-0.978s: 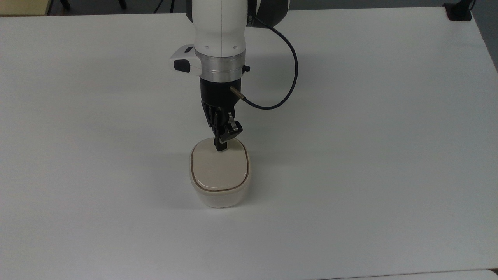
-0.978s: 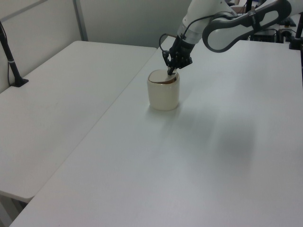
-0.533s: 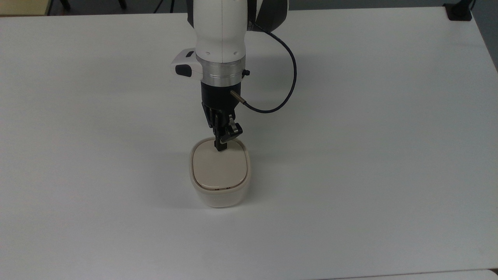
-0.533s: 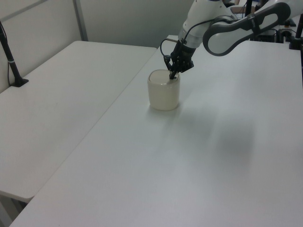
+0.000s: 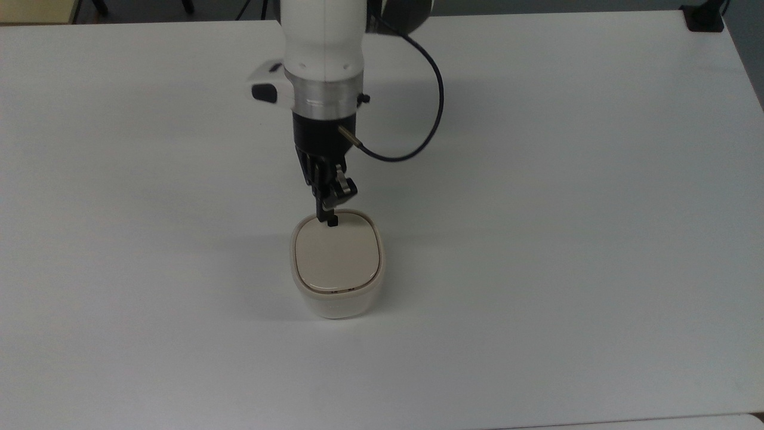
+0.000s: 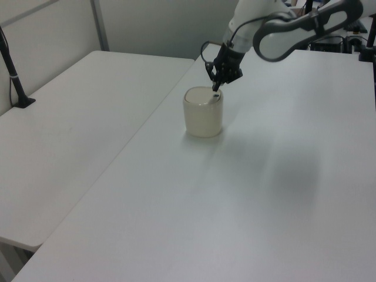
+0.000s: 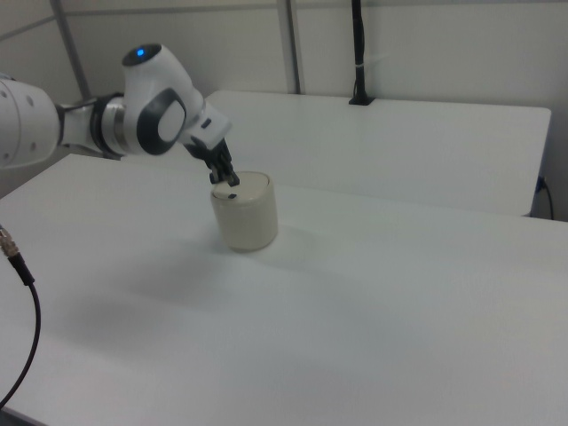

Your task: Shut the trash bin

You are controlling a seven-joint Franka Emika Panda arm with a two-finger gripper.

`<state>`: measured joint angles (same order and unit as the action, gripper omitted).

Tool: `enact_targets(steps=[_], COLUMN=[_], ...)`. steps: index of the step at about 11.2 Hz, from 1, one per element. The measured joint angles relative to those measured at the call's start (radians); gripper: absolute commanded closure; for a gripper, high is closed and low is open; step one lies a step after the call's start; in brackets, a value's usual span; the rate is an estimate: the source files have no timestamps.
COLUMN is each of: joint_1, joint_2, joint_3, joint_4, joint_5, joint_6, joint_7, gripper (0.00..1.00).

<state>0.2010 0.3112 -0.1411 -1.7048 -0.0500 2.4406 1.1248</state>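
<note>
The table is wide and white, and in the left view a second table stands beside it on the left view's left. The arm comes down from the top view's upper edge, with a dark cable looping at its side.

The bin stands upright on the table, near the middle of the top view and a little toward its lower edge. In the left view it is the cream cup shape just under the wrist, and in the right view it sits beside the arm's end.

The lid now lies flat inside the rim. A second ago it was tilted, with a dark gap under one edge; half a second ago it was already down. So the closing itself looks finished, as far as I can judge.

The gripper has also changed. Before, its tip pressed on the far part of the lid. Now the arm has shifted toward the top view's upper left, and in the left view the tip seems to be just above the lid, no longer pushing. The fingers look pressed together into one thin black point, holding nothing.

I think the task is nearly complete, and what remains is to move the arm away. One doubt: I cannot tell if the latch has really caught.
</note>
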Motion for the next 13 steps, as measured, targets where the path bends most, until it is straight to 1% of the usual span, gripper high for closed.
enact_targets(steps=[2,5,6,7,8,10,11,12,13], joint_1=[-0.012,-0.026,-0.037,-0.048,-0.060,-0.086,-0.100,-0.111,-0.114], joint_2=[-0.091,-0.259,-0.298,-0.328,-0.350,-0.364,-0.364,-0.364,-0.363], joint_3=[0.000,-0.001,-0.001,-0.001,-0.001,-0.001,-0.001,-0.001,0.001], joint_4=[0.024,0.024,0.022,0.020,0.018,0.017,0.017,0.017,0.018], joint_5=[0.000,0.005,0.017,0.034,0.046,0.053,0.054,0.054,0.051], joint_6=[-0.127,-0.416,-0.507,-0.580,-0.626,-0.647,-0.647,-0.648,-0.654], joint_7=[-0.067,-0.253,-0.338,-0.448,-0.572,-0.818,-0.931,-1.018,-1.061], gripper=[1.00,1.00,1.00,0.98,0.97,0.97,0.93,0.54,0.13])
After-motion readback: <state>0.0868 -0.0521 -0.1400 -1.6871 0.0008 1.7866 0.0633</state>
